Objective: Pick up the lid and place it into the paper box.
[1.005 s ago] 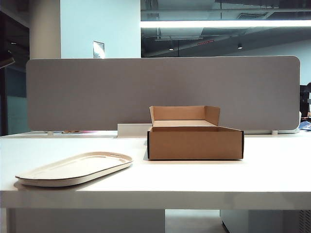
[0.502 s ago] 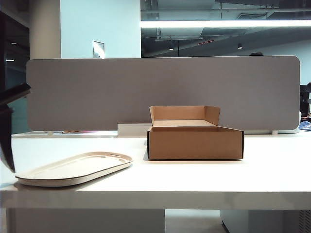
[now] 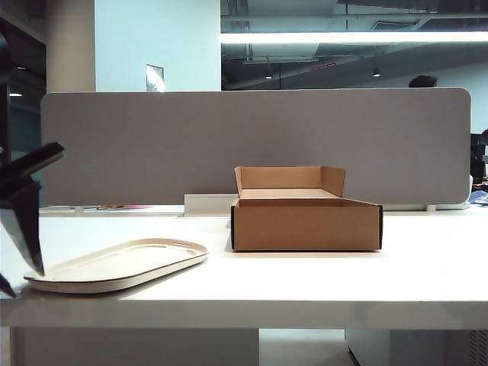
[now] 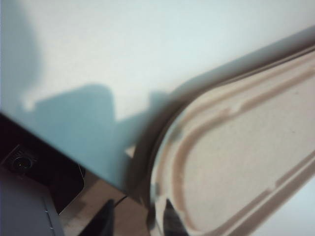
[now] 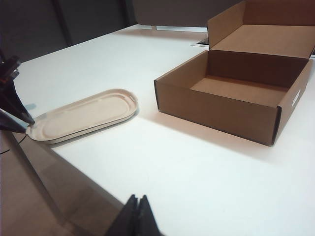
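The cream oval lid (image 3: 122, 263) (image 5: 83, 115) lies flat on the white table, left of the brown paper box (image 3: 305, 225) (image 5: 216, 105). The box stands open with its flaps upright at the back. My left gripper (image 3: 23, 282) (image 4: 139, 204) (image 5: 24, 123) is open at the lid's left end, beside the table's corner. In the left wrist view one finger is over the lid (image 4: 236, 157) just inside its rim and the other is outside it. I cannot tell whether they touch it. My right gripper (image 5: 138, 197) is shut and empty, low over the table's near side, away from both.
A grey partition screen (image 3: 252, 145) runs along the back of the table. A low white block (image 3: 210, 204) sits behind the box on its left. The table's front edge (image 3: 244, 301) and left corner lie close to the lid.
My left gripper has come into the exterior view from the left and moved down and right to the lid's left end, jaws still open. The lid, box and right gripper have not moved.
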Robot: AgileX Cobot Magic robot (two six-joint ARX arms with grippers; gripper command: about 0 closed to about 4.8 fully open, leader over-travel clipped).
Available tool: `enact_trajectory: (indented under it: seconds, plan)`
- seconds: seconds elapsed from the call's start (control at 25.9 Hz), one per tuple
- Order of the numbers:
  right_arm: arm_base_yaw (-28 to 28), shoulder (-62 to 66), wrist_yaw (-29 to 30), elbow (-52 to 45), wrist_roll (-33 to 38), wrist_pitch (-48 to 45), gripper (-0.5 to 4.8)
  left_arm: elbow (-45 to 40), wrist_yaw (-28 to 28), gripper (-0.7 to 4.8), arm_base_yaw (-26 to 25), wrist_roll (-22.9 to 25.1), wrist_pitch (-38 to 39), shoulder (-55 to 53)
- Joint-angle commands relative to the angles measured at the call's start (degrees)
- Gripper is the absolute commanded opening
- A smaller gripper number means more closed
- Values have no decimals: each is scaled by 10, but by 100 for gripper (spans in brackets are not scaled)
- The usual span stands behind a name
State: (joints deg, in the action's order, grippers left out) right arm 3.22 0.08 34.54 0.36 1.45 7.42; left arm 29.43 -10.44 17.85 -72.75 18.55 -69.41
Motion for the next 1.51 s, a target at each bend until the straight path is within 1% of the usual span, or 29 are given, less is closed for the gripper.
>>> enact_trajectory:
  seconds: [0.04, 0.12, 0.31, 0.46, 0.81, 0.89, 0.97, 1.12, 1.35, 1.51]
  plan:
    - [0, -1, -1, -3, 0, -8, -6, 0, 2, 120, 0, 1, -18, -7]
    - [0, -1, -1, -3, 0, -7, -6, 0, 4, 120, 0, 1, -20, -8]
    - [0, -1, -1, -3, 0, -8, -6, 0, 30, 119, 0, 1, -21, -8]
    - [0, -1, -1, -3, 0, -8, -6, 0, 31, 110, 0, 3, -29, -11]
    - [0, -1, -1, -3, 0, -8, -6, 0, 31, 108, 0, 3, -44, -35]
    - [0, -1, -1, -3, 0, -8, -6, 0, 31, 75, 0, 3, -45, -40]
    - [0, -1, -1, -3, 0, -8, -6, 0, 31, 73, 0, 4, -45, -40]
    - [0, -1, -1, -3, 0, -8, -6, 0, 31, -3, 0, 14, -45, -40]
    - [0, -1, -1, -3, 0, -8, -6, 1, 27, -6, 0, 14, -46, -39]
    - [0, -1, -1, -3, 0, -8, -6, 2, 5, -6, 0, 25, -67, -38]
